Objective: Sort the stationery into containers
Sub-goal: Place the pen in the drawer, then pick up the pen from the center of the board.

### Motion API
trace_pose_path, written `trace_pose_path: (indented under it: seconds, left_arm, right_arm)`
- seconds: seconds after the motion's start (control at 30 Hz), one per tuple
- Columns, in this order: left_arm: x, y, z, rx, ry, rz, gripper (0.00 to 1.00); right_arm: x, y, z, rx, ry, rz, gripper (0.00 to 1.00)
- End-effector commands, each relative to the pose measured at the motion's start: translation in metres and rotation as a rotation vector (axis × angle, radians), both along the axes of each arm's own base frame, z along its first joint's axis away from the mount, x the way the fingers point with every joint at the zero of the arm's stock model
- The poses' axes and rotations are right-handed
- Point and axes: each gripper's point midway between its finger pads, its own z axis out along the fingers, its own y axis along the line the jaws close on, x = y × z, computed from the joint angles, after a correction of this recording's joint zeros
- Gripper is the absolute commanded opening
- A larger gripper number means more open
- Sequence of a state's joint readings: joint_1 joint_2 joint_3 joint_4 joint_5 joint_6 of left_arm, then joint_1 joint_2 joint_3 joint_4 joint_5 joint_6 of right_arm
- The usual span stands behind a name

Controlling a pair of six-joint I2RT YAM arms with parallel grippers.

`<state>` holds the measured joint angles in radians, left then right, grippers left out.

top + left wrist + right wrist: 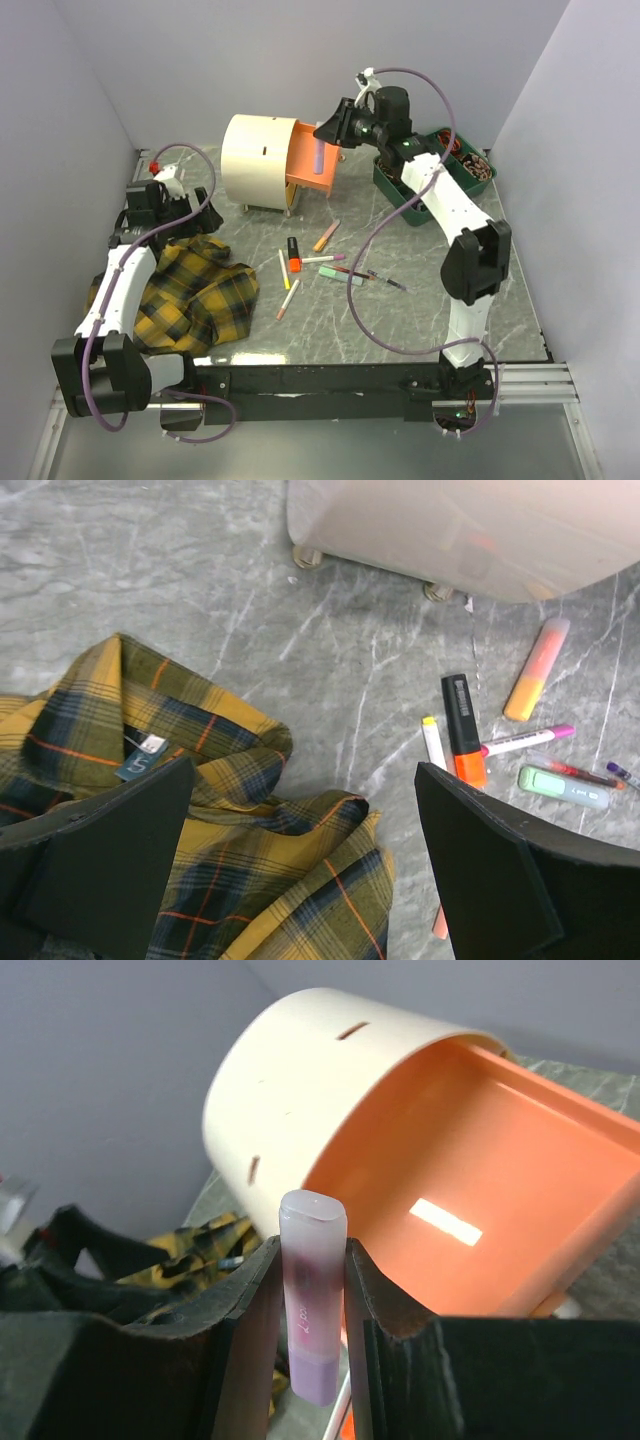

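One lilac highlighter (312, 1305) – pinched between the two fingers (250, 1310) of the right gripper (312, 1260), jaws partly closed on its barrel. Its rounded cap end juts past the fingertips, pointing toward the orange drawer (470, 1180). From overhead, the highlighter (319, 155) shows upright against the pulled-out drawer (308, 168), just below the right gripper (335, 130). Whether it touches the drawer cannot be told.

One cream chest (258, 155), drum-shaped, on small feet at the rear of the table (300, 340).

One left gripper (300, 865) – jaws spread wide, nothing between them, hanging over the yellow-black plaid cloth (200, 780) at the left of the table.

Six loose items, near one another in front of the chest:
- orange highlighter (538, 668), nearest the chest
- black marker with orange end (463, 730)
- yellow-tipped white pen (433, 742), just beside the black marker
- white pen with pink cap (525, 740)
- pale green highlighter (563, 787)
- pink pen (288, 299), closest to the arm bases

Some thin pens (385, 280) to the right of these.

One dark green bin (395, 190), right rear, under the right arm; its contents are too small to name.

Surface: grey marble-pattern tabletop. Room: plain pale walls on three sides.
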<state>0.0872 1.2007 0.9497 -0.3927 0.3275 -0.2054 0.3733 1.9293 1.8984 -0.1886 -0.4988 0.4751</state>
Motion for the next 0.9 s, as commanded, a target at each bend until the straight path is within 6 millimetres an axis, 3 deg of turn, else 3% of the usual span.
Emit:
trace_pose_path:
  seconds: [0.0,0.03,0.27,0.4,0.5,0.6,0.63,0.7,0.73,0.77,0.8,0.83,0.87]
  left_arm:
    - [0.003,0.007,0.021,-0.012,-0.067,0.023,1.0]
    - [0.003,0.008,0.021,-0.019,-0.065,0.029,0.99]
    - [0.0,0.013,0.016,-0.027,-0.045,0.032,0.99]
    - [0.002,0.011,0.018,-0.016,-0.05,0.001,0.99]
    - [0.002,0.009,0.019,-0.017,-0.052,-0.012,0.99]
    - [0.0,0.007,0.019,-0.021,-0.061,-0.015,1.0]
    - [-0.001,0.007,0.018,-0.026,-0.059,-0.016,1.0]
    - [-0.003,0.006,0.018,-0.029,-0.061,-0.016,1.0]
    - [-0.003,0.006,0.02,-0.03,-0.068,-0.02,0.99]
    - [-0.004,0.005,0.023,-0.028,-0.078,-0.025,0.99]
    - [-0.004,0.004,0.025,-0.025,-0.083,-0.032,0.99]
    - [-0.004,0.004,0.026,-0.024,-0.086,-0.038,1.0]
    - [-0.004,0.004,0.029,-0.02,-0.095,-0.04,0.99]
  right_arm:
    - [0.025,0.005,0.029,0.058,-0.08,-0.051,0.1]
    - [0.031,0.007,0.021,0.053,-0.069,-0.055,0.11]
    - [0.048,0.007,0.021,0.053,-0.097,-0.094,0.44]
    - [0.043,0.007,0.025,0.051,-0.113,-0.083,0.51]
    - [0.031,0.002,0.04,0.05,-0.139,-0.075,0.59]
    - [0.02,0.0,0.043,0.029,-0.152,-0.049,0.61]
    - [0.013,-0.003,0.052,0.026,-0.174,-0.043,0.61]
    - [0.004,-0.012,0.042,-0.035,-0.185,-0.023,0.61]
    - [-0.011,-0.016,0.056,-0.051,-0.23,0.004,0.61]
    - [-0.025,-0.019,0.033,-0.13,-0.241,0.081,0.62]
    - [-0.041,-0.027,0.041,-0.165,-0.287,0.116,0.62]
    - [-0.052,-0.032,0.032,-0.213,-0.303,0.151,0.63]
    - [-0.066,-0.041,-0.008,-0.336,-0.313,0.23,0.63]
